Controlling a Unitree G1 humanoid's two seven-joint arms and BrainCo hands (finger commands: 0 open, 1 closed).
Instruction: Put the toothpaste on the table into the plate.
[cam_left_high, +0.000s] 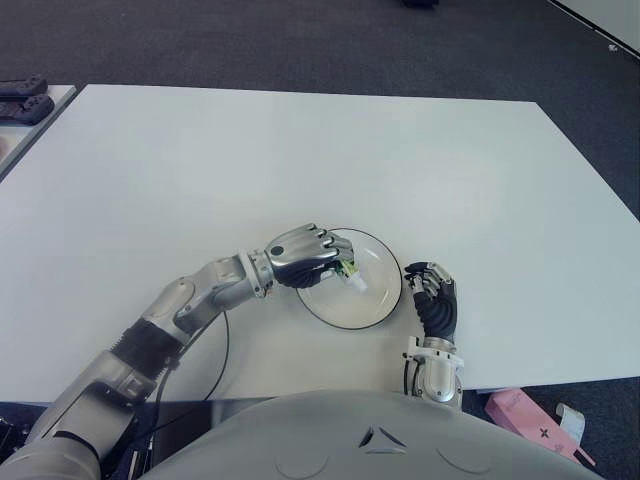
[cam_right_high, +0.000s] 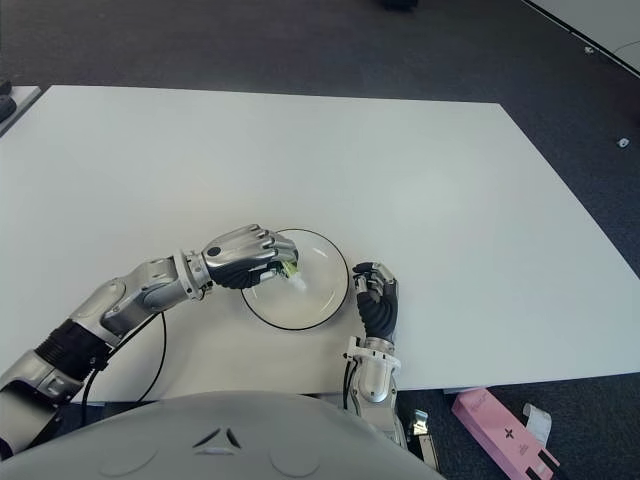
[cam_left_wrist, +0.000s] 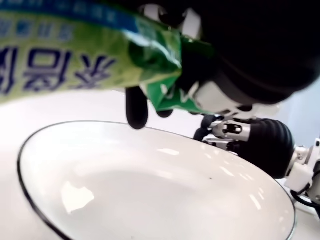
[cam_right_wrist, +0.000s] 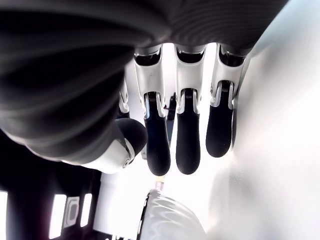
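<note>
My left hand (cam_left_high: 305, 256) reaches across the white table (cam_left_high: 300, 150) from my left side, forearm angled in low and the wrist turned so the knuckles face up, and it hovers over the left part of the plate (cam_left_high: 375, 300). Its fingers are curled tight around the toothpaste (cam_left_high: 350, 272), a green tube with blue lettering whose end pokes out from under the fingertips toward the middle of the plate. Seen from my left wrist, the tube (cam_left_wrist: 85, 60) crosses above the white dish, clear of its shallow bowl, with dark fingertips (cam_left_wrist: 136, 107) wrapped over it and the black-edged rim (cam_left_wrist: 30, 195) of the plate below. The tube is in my grip over the plate, not lying in it. My right hand (cam_left_high: 432, 295) shows just beside the plate's right edge, near the table's front edge, forearm upright and close to my body; its wrist view shows the fingers (cam_right_wrist: 187, 135) hanging long and loosely extended side by side, the thumb set apart, with nothing between them. A pink box (cam_left_high: 525, 415) lies on the dark floor beyond the table's near right corner, and black objects (cam_left_high: 22, 100) sit on a separate surface off the far left corner.
</note>
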